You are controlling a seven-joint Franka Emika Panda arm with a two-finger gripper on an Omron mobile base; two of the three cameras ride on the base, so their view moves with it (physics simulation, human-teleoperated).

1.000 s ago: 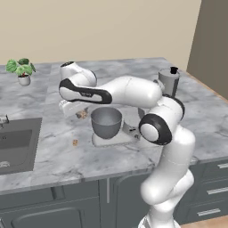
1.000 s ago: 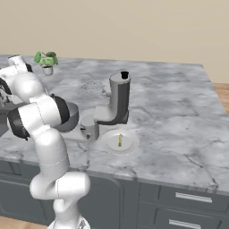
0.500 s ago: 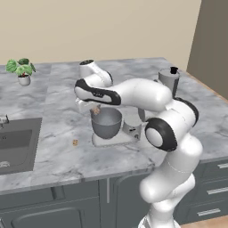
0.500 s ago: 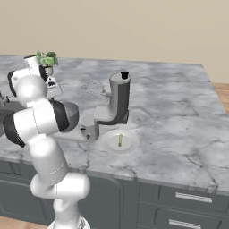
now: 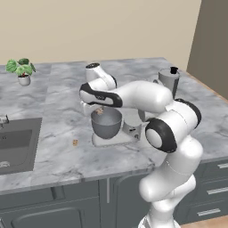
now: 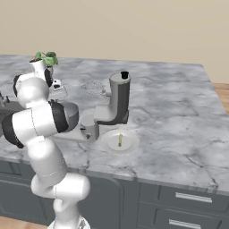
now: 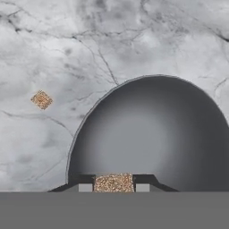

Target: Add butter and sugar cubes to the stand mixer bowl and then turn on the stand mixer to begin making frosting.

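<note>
Gripper [image 7: 114, 183] holds a sugar cube [image 7: 113, 183] over the stand mixer bowl [image 7: 147, 134] (the other cube [image 7: 41, 99] lies beside it).

Arm reaches forward-left, elbow bent, wrist pointing down; gripper [image 7: 114, 183] closed on a sugar cube [image 7: 114, 182].

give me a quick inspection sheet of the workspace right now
surface: grey marbled counter, a sink at its left end
job's things: one sugar cube held above the stand mixer bowl; second sugar cube on the counter left of the bowl; butter lying on a white plate beside the stand mixer
clutter: potted plant at the far left corner
grippers: gripper shut on the cube, over the bowl
cables: nothing seen
surroundings: beige wall, grey cabinets below
</note>
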